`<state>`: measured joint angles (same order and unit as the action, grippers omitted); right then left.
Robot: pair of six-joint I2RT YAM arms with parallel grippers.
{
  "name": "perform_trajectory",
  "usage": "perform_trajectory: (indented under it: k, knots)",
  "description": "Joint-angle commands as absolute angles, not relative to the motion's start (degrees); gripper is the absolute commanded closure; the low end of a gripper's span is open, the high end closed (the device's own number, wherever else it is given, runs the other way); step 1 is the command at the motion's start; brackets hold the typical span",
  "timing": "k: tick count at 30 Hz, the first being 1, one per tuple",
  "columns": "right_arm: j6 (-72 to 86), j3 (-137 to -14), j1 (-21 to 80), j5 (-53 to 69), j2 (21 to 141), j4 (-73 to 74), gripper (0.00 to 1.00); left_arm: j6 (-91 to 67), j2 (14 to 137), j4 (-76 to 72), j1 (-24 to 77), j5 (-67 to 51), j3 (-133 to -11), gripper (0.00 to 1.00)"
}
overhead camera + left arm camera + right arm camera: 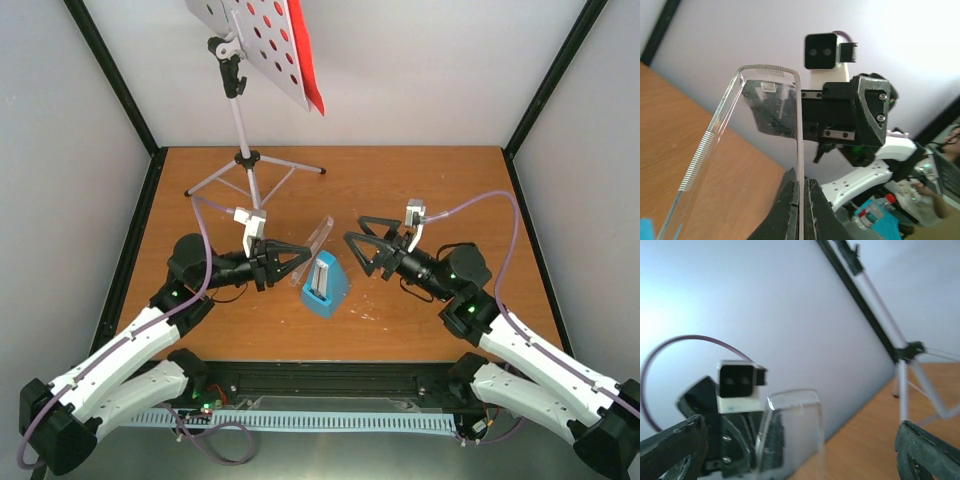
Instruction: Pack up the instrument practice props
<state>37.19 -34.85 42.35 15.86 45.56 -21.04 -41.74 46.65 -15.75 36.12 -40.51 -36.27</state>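
A tall white hole-punched music stand (pixel 262 42) rises on silver tripod legs (pixel 250 168) at the back left, with a red music sheet (pixel 310 62) on its desk. The small blue wedge-shaped metronome (pixel 326 288) stands on the table between the arms. My left gripper (pixel 303 260) is shut on the edge of a clear plastic cover (pixel 319 240), held tilted above the metronome. The pinch shows in the left wrist view, where the gripper (pixel 801 186) clamps the cover's rim (pixel 769 70). My right gripper (pixel 356 232) faces it, open and empty, with the cover (pixel 795 432) just ahead of its spread fingers.
The wooden table (pixel 420 190) is boxed in by grey walls and black frame posts (pixel 110 75). The tripod legs (pixel 905 360) spread across the back left. Both arm bases sit on the rail at the near edge (pixel 330 380).
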Motion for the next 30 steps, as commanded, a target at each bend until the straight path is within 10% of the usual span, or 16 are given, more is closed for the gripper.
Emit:
perform_trajectory:
  k: [1,30]
  knots:
    - [45.43,-38.71,42.18,24.71,49.6,-31.65,0.0,-47.93,48.33,-29.42,36.38,-49.09,-37.7,1.0]
    - [40.44,-44.0,45.96,33.33,58.75,-27.31,0.39,-48.94,50.31,-31.35,36.37,-48.43,-37.78,1.0]
